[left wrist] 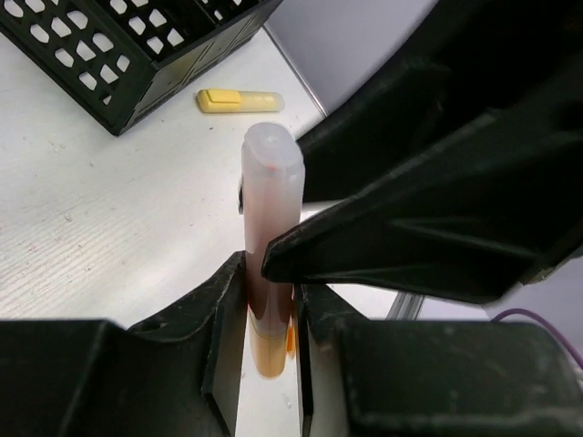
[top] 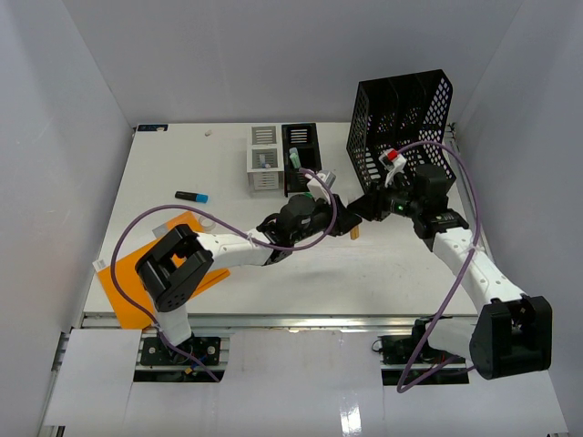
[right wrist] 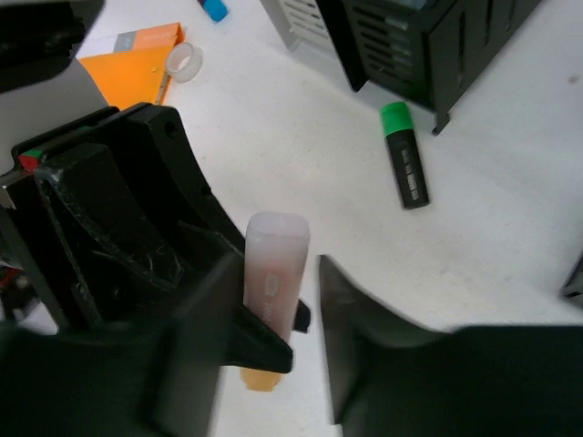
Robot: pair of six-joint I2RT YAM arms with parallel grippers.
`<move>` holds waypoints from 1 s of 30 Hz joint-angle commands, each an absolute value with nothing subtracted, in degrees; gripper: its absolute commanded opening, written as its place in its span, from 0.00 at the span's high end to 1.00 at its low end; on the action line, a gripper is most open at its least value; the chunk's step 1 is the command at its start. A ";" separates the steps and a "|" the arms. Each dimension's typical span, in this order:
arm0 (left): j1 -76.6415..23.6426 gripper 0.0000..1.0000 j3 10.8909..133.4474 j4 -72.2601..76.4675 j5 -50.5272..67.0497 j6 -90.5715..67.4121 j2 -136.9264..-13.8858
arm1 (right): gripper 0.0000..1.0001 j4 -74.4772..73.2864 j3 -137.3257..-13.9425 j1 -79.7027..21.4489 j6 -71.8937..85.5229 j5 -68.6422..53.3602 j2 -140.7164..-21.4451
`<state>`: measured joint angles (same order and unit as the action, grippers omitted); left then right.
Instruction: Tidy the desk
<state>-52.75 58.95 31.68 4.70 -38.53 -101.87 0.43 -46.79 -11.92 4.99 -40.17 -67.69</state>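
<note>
Crosswise, highlighter (left wrist: 271, 228) in left end effector (left wrist: 267, 305)

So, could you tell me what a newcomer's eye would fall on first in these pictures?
The two arms meet over the middle of the desk: the left gripper clamps an orange highlighter with a clear cap, while the right gripper flanks it, jaws slightly apart. Behind them a tall black mesh rack stands at the back right, and an orange sheet lies at the front left.
</note>
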 commanded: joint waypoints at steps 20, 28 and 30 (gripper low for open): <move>-34.03 0.87 76.44 21.85 -0.09 -20.10 -104.12 | 0.10 1.32 -38.53 5.91 -16.00 -69.26 -53.44; -33.22 0.81 89.14 23.16 -5.28 -11.60 -115.76 | 0.10 1.23 -38.59 7.43 -15.83 -69.48 -53.53; -33.09 0.80 91.74 23.01 -6.00 -11.13 -118.50 | 0.10 1.29 -38.58 8.05 -15.63 -69.97 -53.46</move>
